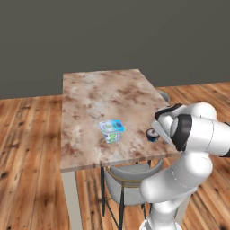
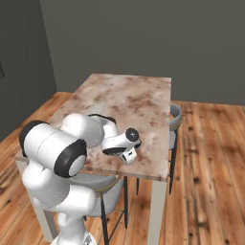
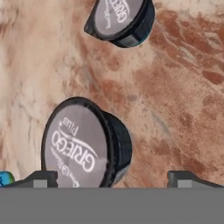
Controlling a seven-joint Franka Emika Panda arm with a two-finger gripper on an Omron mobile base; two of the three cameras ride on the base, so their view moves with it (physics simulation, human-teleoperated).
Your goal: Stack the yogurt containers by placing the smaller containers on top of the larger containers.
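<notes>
Marbled brown table (image 1: pixel 90 103) on a wood floor, yogurt on top.
Near the table's front edge stands a squarish light-blue-lidded yogurt tub (image 1: pixel 112 130); a small dark cup (image 1: pixel 152 135) sits well to its right, beside the arm. From the hand view, the gripper (image 3: pixel 112 178) hangs with jaws spread wide, holding nothing, above a dark Griego cup (image 3: pixel 85 143), a second dark cup (image 3: pixel 121 19) apart beyond it.
</notes>
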